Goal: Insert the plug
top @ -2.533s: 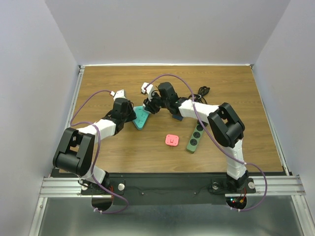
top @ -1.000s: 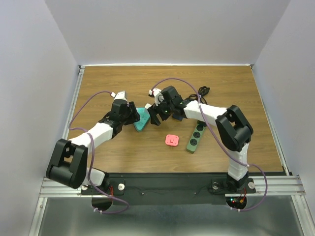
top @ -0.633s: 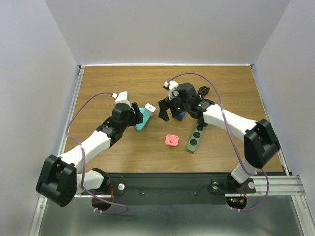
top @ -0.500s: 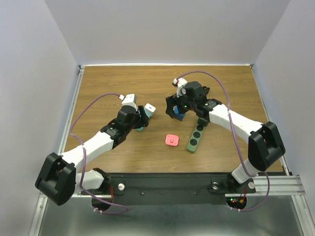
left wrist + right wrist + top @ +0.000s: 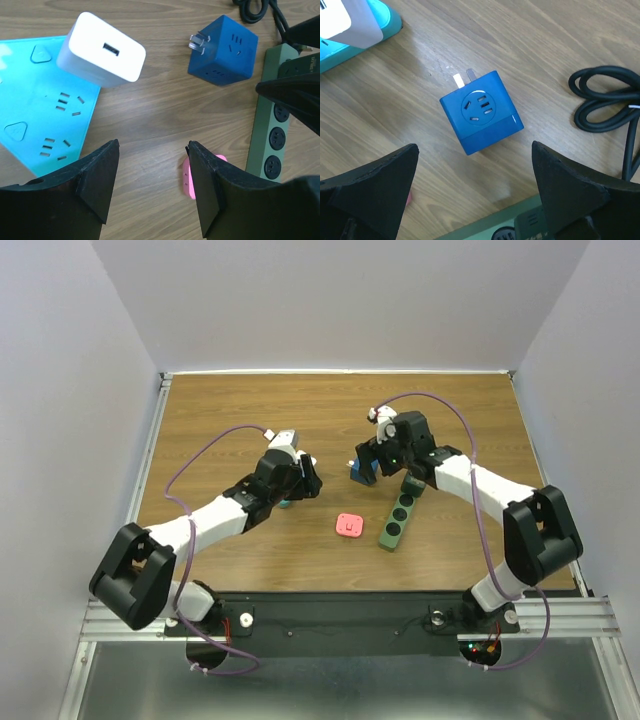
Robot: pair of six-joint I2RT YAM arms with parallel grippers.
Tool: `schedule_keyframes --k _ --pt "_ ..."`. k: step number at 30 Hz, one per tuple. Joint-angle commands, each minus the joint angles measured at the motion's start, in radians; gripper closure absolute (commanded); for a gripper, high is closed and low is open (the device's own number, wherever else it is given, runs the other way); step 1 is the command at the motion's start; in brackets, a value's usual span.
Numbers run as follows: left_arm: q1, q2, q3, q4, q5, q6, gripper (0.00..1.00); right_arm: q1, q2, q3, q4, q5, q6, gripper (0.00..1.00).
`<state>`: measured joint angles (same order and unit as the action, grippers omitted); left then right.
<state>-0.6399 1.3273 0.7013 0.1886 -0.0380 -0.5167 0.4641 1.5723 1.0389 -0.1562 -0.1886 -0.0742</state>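
Left wrist view: we see the white plug [image 5: 101, 50] on the cyan socket board [image 5: 40, 115], just ahead of the left gripper's [image 5: 151, 146] half-open, empty fingers. The right gripper [image 5: 474, 146] gapes wide, with the blue cube adapter [image 5: 481, 111] untouched between its fingers.

Two power strips [image 5: 35, 115] [image 5: 272, 135], one cube plug [image 5: 227, 50], one charger [image 5: 102, 50], one pink block [image 5: 348, 525]
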Motion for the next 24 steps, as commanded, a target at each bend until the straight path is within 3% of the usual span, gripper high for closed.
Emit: schedule_keyframes --k 1,24 --pt "-0.004 0.027 0.052 0.049 0.029 0.018 0.32 -0.012 0.040 0.007 0.092 -0.064 -0.056 0.01" --pt "-0.004 0.046 0.078 0.038 0.076 0.156 0.32 -0.028 0.175 0.000 0.231 -0.135 -0.173 0.04"
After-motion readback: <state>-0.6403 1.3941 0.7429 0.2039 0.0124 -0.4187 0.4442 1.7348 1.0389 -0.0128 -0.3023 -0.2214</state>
